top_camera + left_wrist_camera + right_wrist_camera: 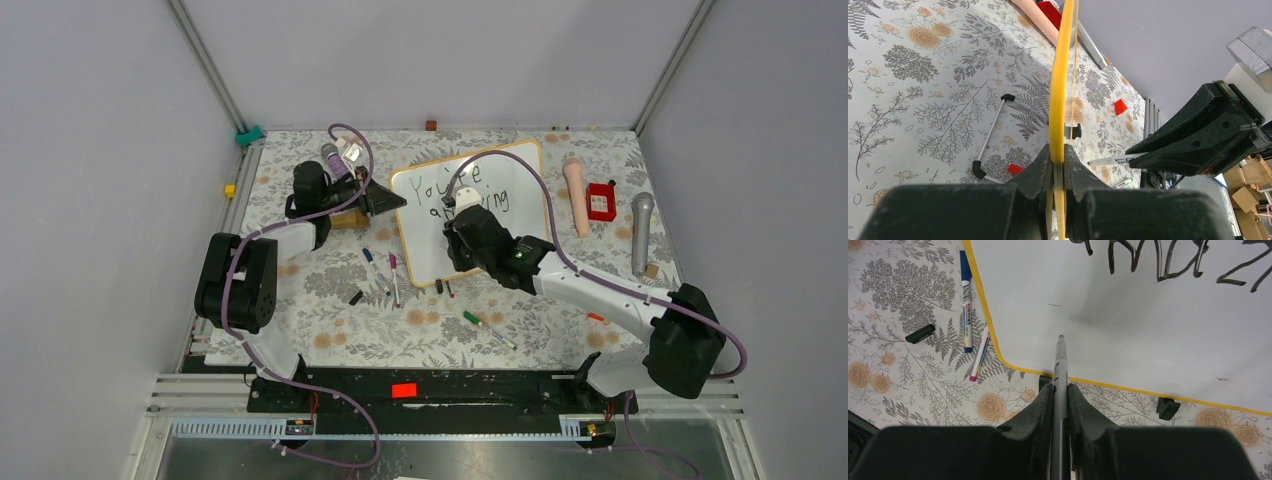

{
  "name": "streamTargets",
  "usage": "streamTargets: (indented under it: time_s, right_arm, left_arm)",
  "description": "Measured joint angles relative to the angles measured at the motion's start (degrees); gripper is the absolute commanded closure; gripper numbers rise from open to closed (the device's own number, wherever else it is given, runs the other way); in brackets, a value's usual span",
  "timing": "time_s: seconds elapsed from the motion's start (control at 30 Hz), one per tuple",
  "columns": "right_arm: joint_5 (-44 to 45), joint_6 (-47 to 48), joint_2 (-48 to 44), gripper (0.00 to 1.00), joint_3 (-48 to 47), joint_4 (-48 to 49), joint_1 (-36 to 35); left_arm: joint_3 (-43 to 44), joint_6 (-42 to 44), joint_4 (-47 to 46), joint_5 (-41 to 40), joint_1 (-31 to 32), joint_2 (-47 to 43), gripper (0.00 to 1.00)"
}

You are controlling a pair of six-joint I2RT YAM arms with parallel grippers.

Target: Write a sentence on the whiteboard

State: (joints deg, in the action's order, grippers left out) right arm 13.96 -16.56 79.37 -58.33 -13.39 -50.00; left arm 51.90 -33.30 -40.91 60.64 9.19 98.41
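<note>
Markers (pixel 373 264) crowd left edge of whiteboard (pixel 425 250); lower board bare.

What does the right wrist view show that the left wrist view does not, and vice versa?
Only the right wrist view: the blank part of the whiteboard, the handwriting above it, and a blue-capped marker, a pink-tipped marker and a black cap beside the board.
Only the left wrist view: the left gripper clamped on the board's yellow rim, seen edge-on, a wire frame with black corners, and a red block.
Both: the yellow-framed board, the floral tablecloth and the right gripper shut on a grey marker.
</note>
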Motion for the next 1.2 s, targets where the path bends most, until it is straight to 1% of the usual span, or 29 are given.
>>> streamTargets:
  time_s: [0.17,0.4,0.63,1.2]
  right_arm:
    - [0.70,1.73,1.55,1.00,-1.27,0.98,-1.40]
    - [4.68,4.15,2.60,1.00,-2.16,2.73,-4.37]
    - [7.96,5.16,4.17,1.00,-2.71,3.80,-4.66]
    - [9.62,5.84,7.91,1.00,-4.11,4.33,-4.87]
  left_arm:
    - [0.00,0.00,0.00,-0.02,0.00,0.00,1.00]
    - [0.00,-0.02,-0.02,0.00,0.00,0.00,1.00]
    - [0.00,-0.02,-0.15,0.02,0.00,0.00,1.00]
    - [0.00,-0.02,-0.15,0.02,0.00,0.00,1.00]
